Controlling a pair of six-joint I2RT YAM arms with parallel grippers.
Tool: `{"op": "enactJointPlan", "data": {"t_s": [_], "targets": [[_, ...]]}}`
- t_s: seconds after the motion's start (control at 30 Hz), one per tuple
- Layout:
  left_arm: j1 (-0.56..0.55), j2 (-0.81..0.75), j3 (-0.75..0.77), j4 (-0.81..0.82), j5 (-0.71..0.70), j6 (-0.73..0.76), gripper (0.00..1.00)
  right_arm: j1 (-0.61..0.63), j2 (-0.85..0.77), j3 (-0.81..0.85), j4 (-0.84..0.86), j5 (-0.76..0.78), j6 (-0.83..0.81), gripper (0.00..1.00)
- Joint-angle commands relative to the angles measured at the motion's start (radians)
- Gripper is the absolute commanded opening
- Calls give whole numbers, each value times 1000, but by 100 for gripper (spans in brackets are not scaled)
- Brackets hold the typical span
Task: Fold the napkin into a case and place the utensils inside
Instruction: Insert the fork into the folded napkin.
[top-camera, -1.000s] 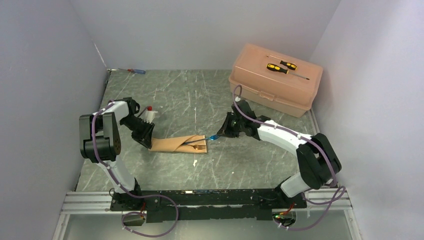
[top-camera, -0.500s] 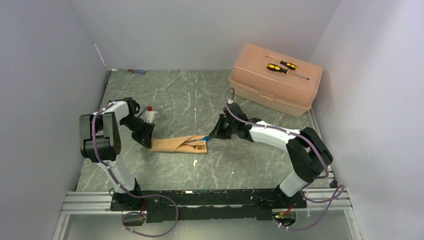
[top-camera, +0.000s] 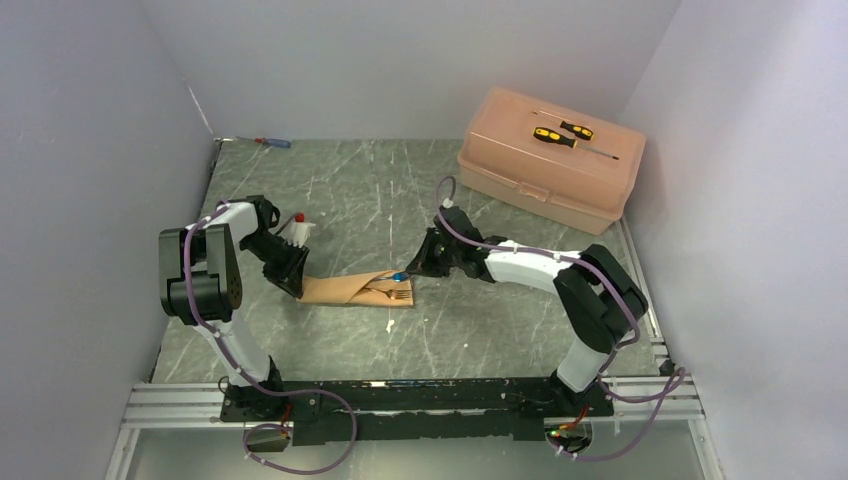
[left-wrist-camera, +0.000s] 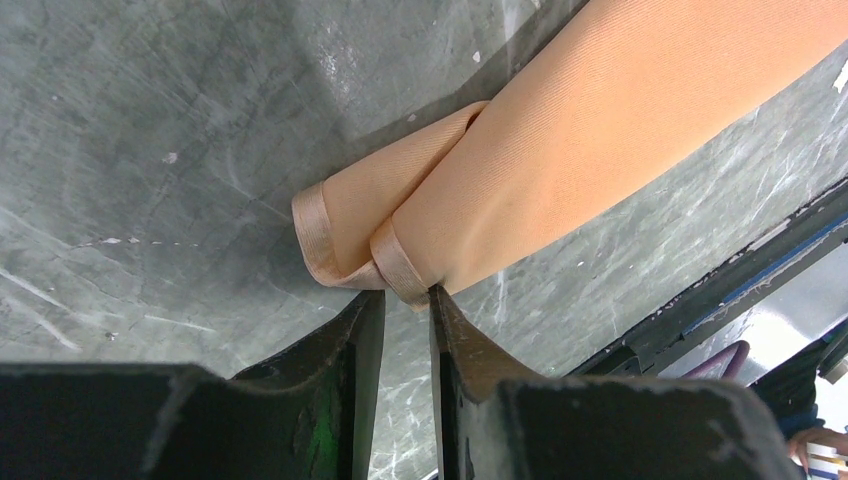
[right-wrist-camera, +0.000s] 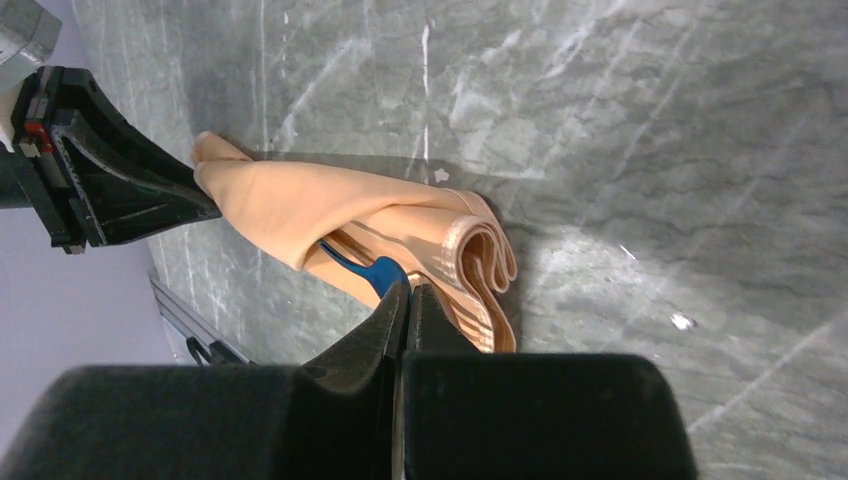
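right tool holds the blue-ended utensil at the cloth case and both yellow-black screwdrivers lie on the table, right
Not quite: the top external view shows the screwdrivers lying on the lid of the pink box, not on the table. The right tool does hold the blue-ended utensil at the case.

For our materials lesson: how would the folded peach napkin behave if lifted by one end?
Probably floppy: the napkin lies in soft rounded folds. Likely light, being thin cloth. Its sheen suggests it may slip when gripped.
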Motion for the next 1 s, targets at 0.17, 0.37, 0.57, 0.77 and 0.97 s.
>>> {"op": "enactJointPlan", "data": {"t_s": [0.17,0.37,0.57,0.77,0.97], "targets": [[0,-10,16,-14,-6,16,28,33,49,56,51,-1,-4,0],[0,-5,20,-18,-2,16,29,39,78,54,75,-20,-15,0],[0,-6,20,-22,-7,24,29,53,116,79,81,-34,-27,0],[0,-7,20,-27,-5,30,29,57,143,78,68,-24,-47,0],[0,-15,17,-28,-16,39,29,58,152,49,48,26,-101,0]]}}
